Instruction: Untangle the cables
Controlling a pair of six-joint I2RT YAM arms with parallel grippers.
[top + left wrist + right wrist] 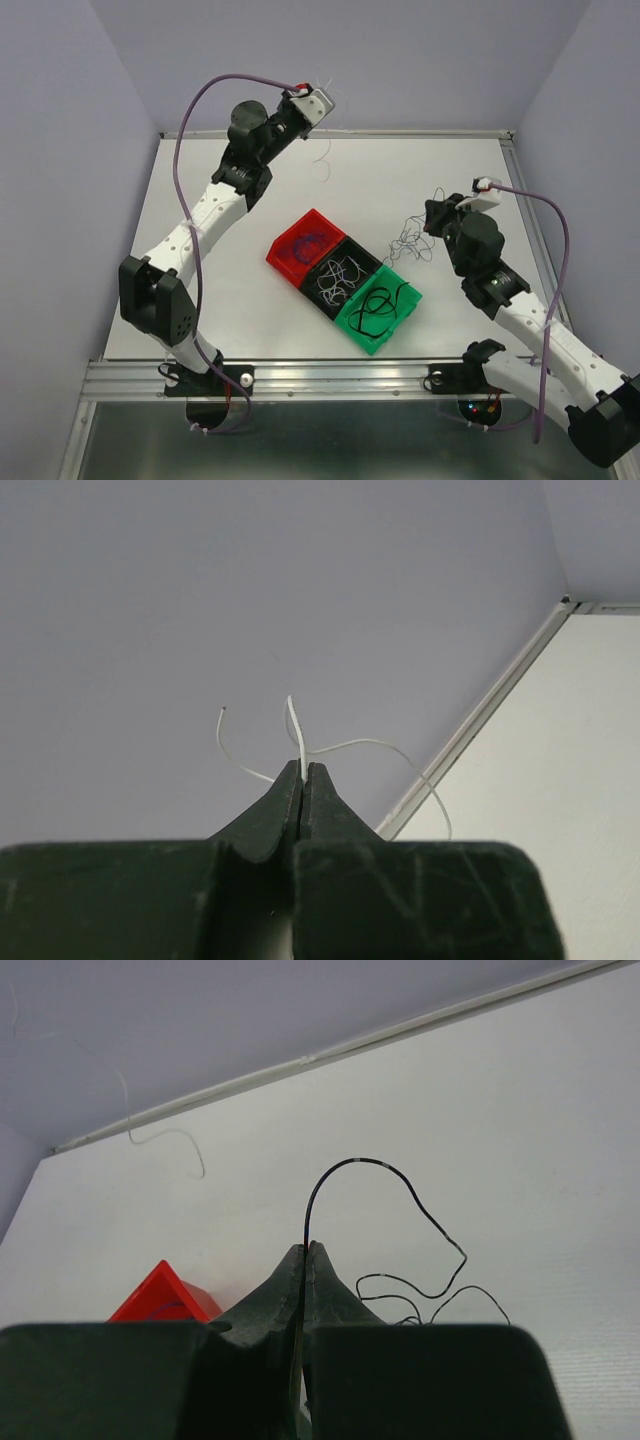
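My left gripper [325, 100] is raised high near the back wall and is shut on a thin white cable [322, 160], which dangles toward the table. In the left wrist view the white cable [296, 730] sticks out of my shut fingertips in loops. My right gripper [432, 215] is raised at the right and shut on a thin black cable [370, 1163], which arcs out of the tips and down to the table. A small tangle of thin cables [408, 240] lies just left of the right gripper.
Three joined bins sit mid-table: a red bin [283, 243] with a blue-purple cable, a black bin [365, 255] with white cables, and a green bin [352, 325] with a black cable. The red bin's corner [160, 1295] shows in the right wrist view. Walls enclose the table.
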